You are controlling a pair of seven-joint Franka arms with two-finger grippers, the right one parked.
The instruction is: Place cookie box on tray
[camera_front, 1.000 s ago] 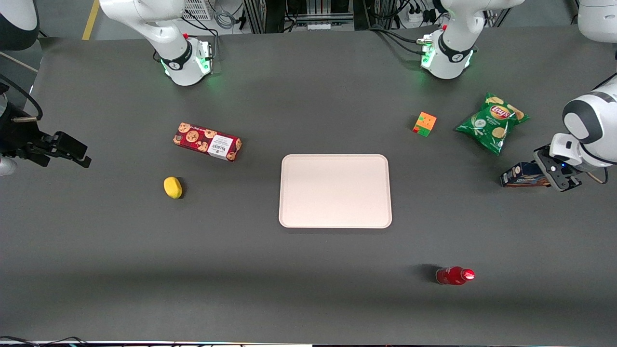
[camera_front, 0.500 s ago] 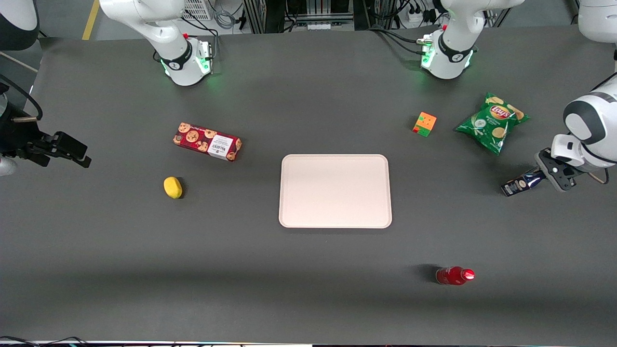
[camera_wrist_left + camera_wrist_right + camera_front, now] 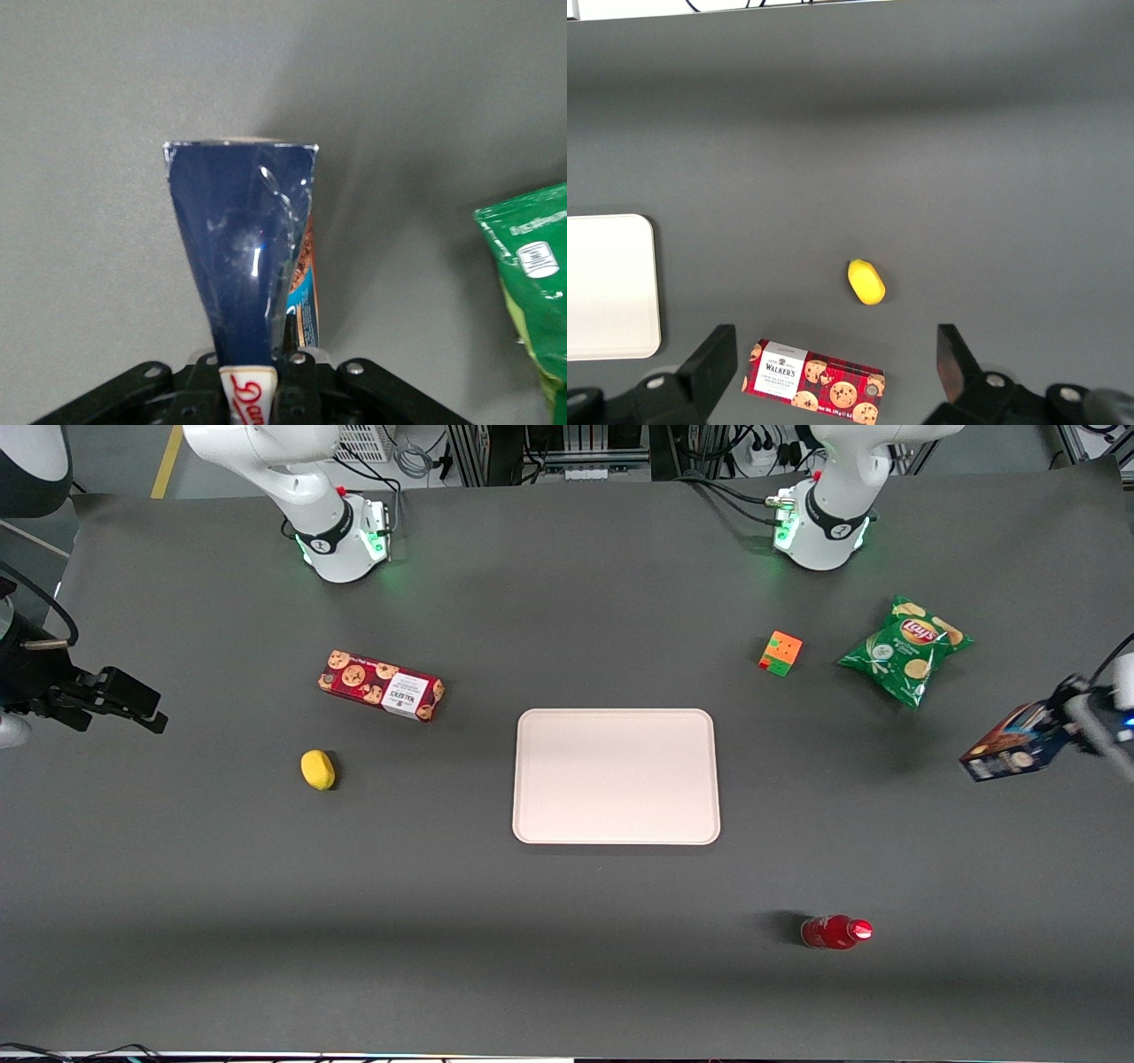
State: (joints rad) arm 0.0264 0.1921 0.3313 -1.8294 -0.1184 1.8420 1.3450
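My left gripper [image 3: 1067, 722] is at the working arm's end of the table, raised above the surface and shut on the cookie box [image 3: 1014, 746], a dark navy-blue carton with a brown cookie picture. In the left wrist view the cookie box [image 3: 248, 257] sticks out from the gripper [image 3: 261, 367], its blue side facing the camera and the table well below it. The tray [image 3: 616, 776], pale cream-pink with rounded corners, lies flat at the table's middle, well apart from the box, with nothing on it.
A green chip bag [image 3: 904, 651] and a small coloured cube [image 3: 780, 653] lie farther from the front camera than the box. A red bottle [image 3: 834, 932] lies nearer. A red cookie box [image 3: 381, 685] and a yellow lemon [image 3: 317, 770] lie toward the parked arm's end.
The gripper has lifted the cookie box off the table and carried it outward toward the working arm's end; the box now hangs tilted in the air.
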